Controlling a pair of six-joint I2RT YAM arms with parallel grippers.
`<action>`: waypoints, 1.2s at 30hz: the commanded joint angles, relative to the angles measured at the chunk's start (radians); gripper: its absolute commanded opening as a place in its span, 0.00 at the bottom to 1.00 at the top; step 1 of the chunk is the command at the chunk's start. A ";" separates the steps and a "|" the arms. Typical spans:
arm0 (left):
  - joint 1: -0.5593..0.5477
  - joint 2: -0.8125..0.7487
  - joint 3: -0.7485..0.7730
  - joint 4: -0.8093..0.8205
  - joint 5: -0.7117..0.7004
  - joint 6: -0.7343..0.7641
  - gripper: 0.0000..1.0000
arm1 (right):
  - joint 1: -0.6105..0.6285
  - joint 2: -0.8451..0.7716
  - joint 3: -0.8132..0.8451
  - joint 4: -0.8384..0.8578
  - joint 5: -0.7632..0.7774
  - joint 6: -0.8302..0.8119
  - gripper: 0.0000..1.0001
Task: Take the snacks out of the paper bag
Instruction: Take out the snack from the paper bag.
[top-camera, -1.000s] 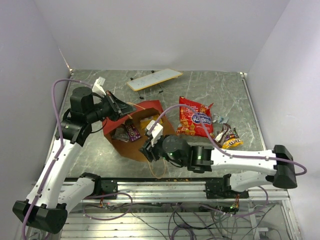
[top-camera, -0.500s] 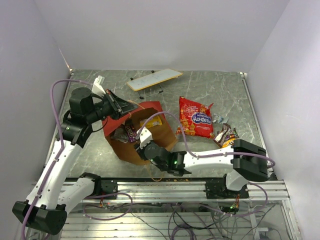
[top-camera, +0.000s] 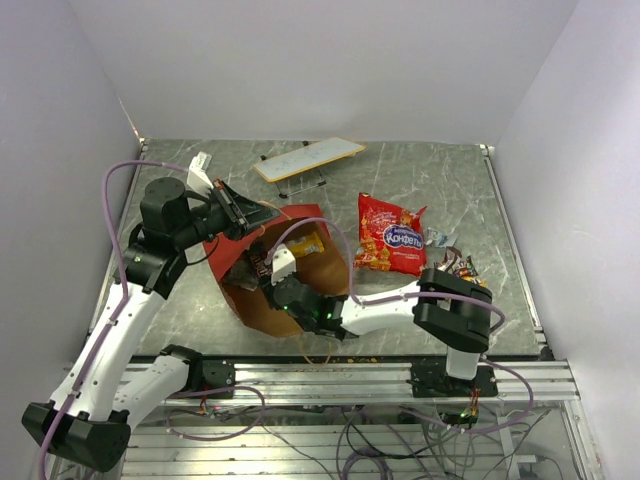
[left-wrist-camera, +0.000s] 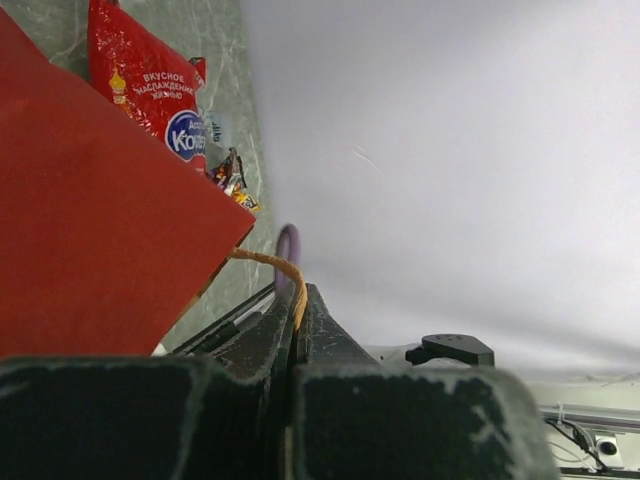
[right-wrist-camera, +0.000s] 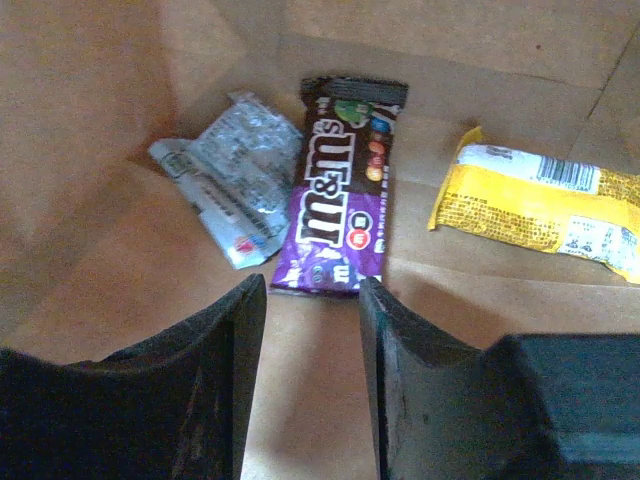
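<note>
"m&m's" on purple packet (right-wrist-camera: 340, 190), "ВКУСНОЕ НАСЛАЖДЕНИЕ" on red chip bag (left-wrist-camera: 150, 90)

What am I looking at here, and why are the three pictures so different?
This is a robot: a left arm and a right arm bolted at the edge of a table. The wide picture comes from a camera above and behind them; the other two come from a small camera on each wrist. The left fingers are shut on the string handle of a red paper bag, holding it. The right fingers, open, are inside the bag, facing a purple candy packet, a silver packet and a yellow packet. Out on the table lie a red chip bag and some small packets. At the back stands a white board on thin legs.
</note>
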 joint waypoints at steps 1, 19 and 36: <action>-0.012 -0.018 0.002 0.048 -0.002 -0.014 0.07 | -0.033 0.054 0.022 0.081 -0.012 0.056 0.43; -0.025 -0.018 -0.007 0.018 0.006 -0.005 0.07 | -0.109 0.239 0.146 0.029 -0.083 0.073 0.76; -0.025 -0.041 -0.016 -0.171 -0.085 0.075 0.07 | -0.124 0.248 0.128 0.017 -0.142 0.045 0.37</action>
